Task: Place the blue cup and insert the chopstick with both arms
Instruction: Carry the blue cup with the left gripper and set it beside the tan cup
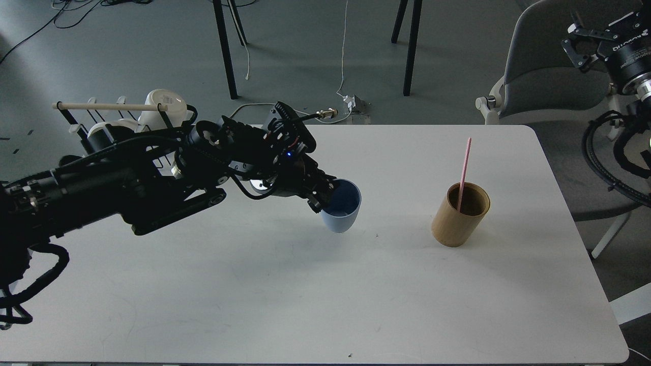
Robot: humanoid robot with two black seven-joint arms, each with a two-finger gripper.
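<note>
My left arm reaches across the table from the left, and its gripper (pixel 325 195) is shut on the left rim of the blue cup (pixel 343 211). The cup is near the table's middle, its base at or above the surface; I cannot tell which. The pink chopstick (pixel 464 173) stands leaning inside a tan bamboo cylinder (pixel 459 216) to the cup's right. My right gripper (pixel 580 43) is raised at the upper right, off the table in front of a grey chair, with its fingers spread open and nothing between them.
A black wire mug rack (pixel 168 134) with white mugs and a pale wooden rod (pixel 104 106) stands at the table's back left, partly hidden by my left arm. A grey chair (pixel 549 56) is beyond the right edge. The white table (pixel 325 305) has rounded corners.
</note>
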